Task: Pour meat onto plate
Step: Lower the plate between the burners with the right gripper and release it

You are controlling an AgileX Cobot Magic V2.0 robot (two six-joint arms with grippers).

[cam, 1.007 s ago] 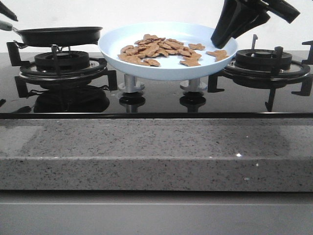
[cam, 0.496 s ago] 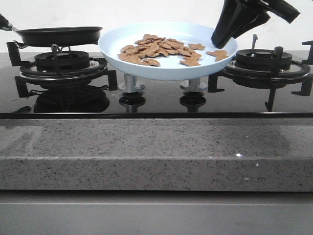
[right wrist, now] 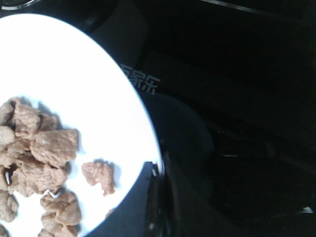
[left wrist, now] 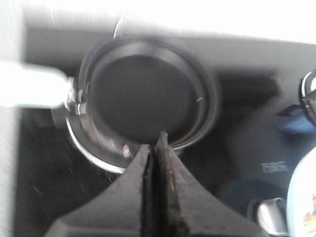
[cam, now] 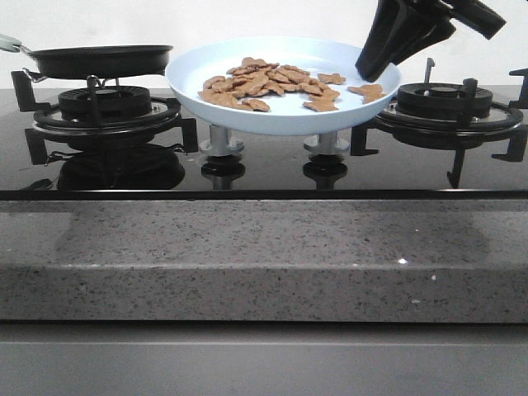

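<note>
In the front view, the meat [cam: 276, 83] is seen spread over the plate [cam: 190, 78], which is raised between the two burners with its far rim lifted a little toward the camera. The frying pan [cam: 99, 59], beside the plate on the left burner, looks level; the pour is done, with the meat now on the plate. The right gripper [cam: 373, 68] is closed on the plate's right rim.

In the left wrist view, the pan [left wrist: 145, 96] is shown empty (bare black inside), its pale handle [left wrist: 29, 91] pointing away from the plate. The left gripper [left wrist: 155, 143] is shut on nothing.

In the right wrist view, the meat [right wrist: 42, 163] lies inside the plate [right wrist: 74, 74], one piece [right wrist: 100, 176] near the clamped rim.
</note>
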